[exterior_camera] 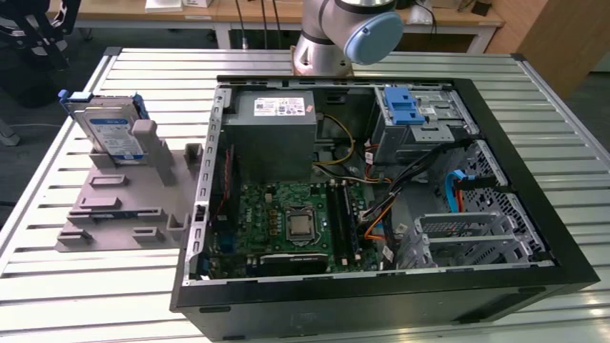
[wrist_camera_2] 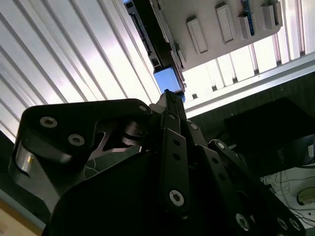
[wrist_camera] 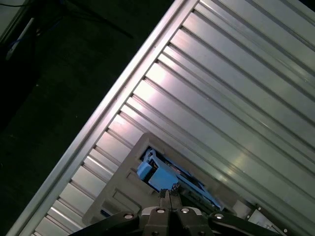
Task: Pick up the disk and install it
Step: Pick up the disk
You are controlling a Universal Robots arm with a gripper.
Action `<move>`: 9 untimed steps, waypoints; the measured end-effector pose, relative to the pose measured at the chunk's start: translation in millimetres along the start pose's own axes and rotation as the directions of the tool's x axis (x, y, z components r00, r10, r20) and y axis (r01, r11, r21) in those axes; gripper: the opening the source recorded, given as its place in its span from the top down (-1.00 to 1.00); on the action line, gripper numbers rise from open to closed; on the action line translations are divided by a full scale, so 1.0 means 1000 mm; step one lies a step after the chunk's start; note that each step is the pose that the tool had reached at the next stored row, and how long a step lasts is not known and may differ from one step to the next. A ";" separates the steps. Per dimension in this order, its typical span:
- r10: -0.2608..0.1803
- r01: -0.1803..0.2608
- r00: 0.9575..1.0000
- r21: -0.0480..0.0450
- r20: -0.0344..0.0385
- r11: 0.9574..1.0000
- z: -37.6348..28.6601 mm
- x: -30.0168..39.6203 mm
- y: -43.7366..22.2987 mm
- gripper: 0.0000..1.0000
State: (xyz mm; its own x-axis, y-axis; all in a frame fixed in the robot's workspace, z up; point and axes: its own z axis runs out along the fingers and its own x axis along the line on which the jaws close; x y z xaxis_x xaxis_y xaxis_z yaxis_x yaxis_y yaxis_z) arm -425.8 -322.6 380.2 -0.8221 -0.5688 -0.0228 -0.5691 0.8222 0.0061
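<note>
The disk [exterior_camera: 108,132] stands on edge in a slot at the far end of a grey holder [exterior_camera: 124,196]. Its labelled face is turned toward the camera, and blue rails run along its narrow sides. I judge it is propped this way so that its upper edge and both broad faces stay free for a grip from above, rather than lying flat where nothing could get under it. The holder rests on the ribbed metal bench [exterior_camera: 86,286], on the exterior view's left of an open computer case [exterior_camera: 533,282]. The case lies on its side with the open side up, probably so that its inner bays can be reached from overhead. Inside it, a metal drive cage [exterior_camera: 424,128] with a blue latch [exterior_camera: 402,107] sits at the far corner, beside the grey power supply [exterior_camera: 276,132]. The arm [exterior_camera: 348,28] rises from the far edge of the bench, behind the case. In both wrist views the pincer [wrist_camera: 168,196] points down toward the holder, and the blue end of the disk [wrist_camera: 156,176] shows just past its tip. The disk looks well below the tip and is not in contact with it. In the first wrist view the two fingertips [wrist_camera: 164,197] look pressed together with only a thin seam between them, so I read the pincer as closed on nothing. In the second wrist view the pincer [wrist_camera_2: 170,98] likewise comes to a single narrow end above the blue patch of the disk [wrist_camera_2: 167,78], with the holder [wrist_camera_2: 221,29] beyond it.
</note>
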 end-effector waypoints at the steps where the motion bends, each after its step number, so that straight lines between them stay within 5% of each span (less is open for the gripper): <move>1: 0.000 0.000 1.000 0.000 0.000 1.000 0.0000 0.0000 0.0000 0.79; 9: -0.002 0.002 1.000 0.000 0.000 1.000 0.0000 0.0000 0.0000 0.79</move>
State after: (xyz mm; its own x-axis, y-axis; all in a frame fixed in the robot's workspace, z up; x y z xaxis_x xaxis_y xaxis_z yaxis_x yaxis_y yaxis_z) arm -425.8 -322.6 380.3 -0.8210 -0.5705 -0.0227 -0.5707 0.8211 0.0061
